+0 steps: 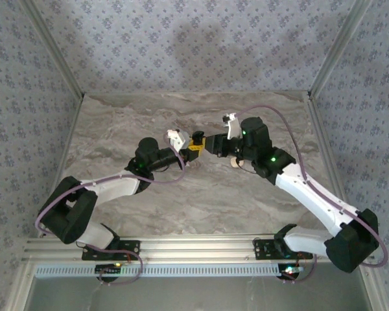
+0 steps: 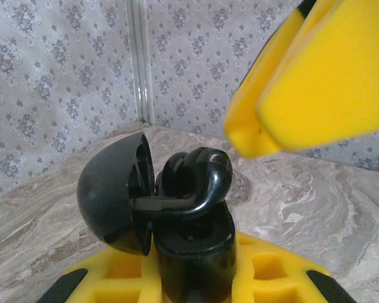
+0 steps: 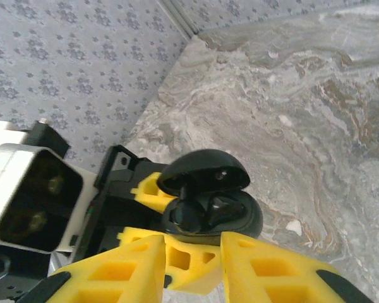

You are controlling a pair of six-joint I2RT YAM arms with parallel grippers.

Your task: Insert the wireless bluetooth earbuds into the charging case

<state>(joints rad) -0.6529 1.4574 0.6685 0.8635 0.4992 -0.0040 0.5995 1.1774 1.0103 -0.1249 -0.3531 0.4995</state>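
The black charging case (image 2: 196, 252) is held above the table, and my left gripper (image 2: 196, 281) is shut on its base with yellow fingers (image 2: 268, 278) on both sides. Its lid (image 2: 110, 189) is swung open. One black earbud (image 2: 199, 180) sits in the case mouth, its top sticking up over the rim. In the right wrist view this earbud (image 3: 182, 216) lies in the case (image 3: 243, 224) beside another glossy dark shape, which I cannot identify. My right gripper (image 3: 192, 243) hovers just short of the case, open, with nothing between its fingers (image 3: 265, 271).
The two grippers meet (image 1: 204, 142) over the middle of the marbled table (image 1: 181, 214). A small pale round thing (image 1: 235, 163) lies on the table under the right arm. Patterned walls and metal corner posts close off the back and sides.
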